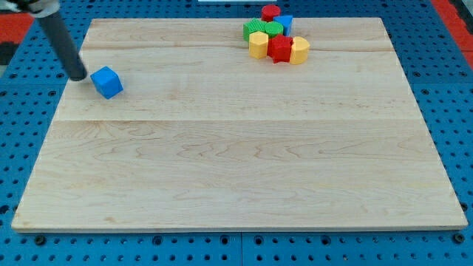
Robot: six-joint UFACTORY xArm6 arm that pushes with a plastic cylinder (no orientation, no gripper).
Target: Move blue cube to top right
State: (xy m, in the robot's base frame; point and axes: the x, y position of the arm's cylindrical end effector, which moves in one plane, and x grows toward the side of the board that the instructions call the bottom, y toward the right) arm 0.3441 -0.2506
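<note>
The blue cube (108, 82) sits on the wooden board (236, 148) near its left edge, in the upper left of the view. My tip (78, 76) is just to the left of the blue cube, close to it or touching it; the rod slants up toward the view's top left. The board's top right corner lies far across the view from the cube.
A tight cluster of blocks sits at the top centre-right: a red block (270, 12), a blue block (284, 21), two green blocks (256, 29) (273, 29), a yellow block (258, 45), a red block (280, 49) and a yellow block (299, 51).
</note>
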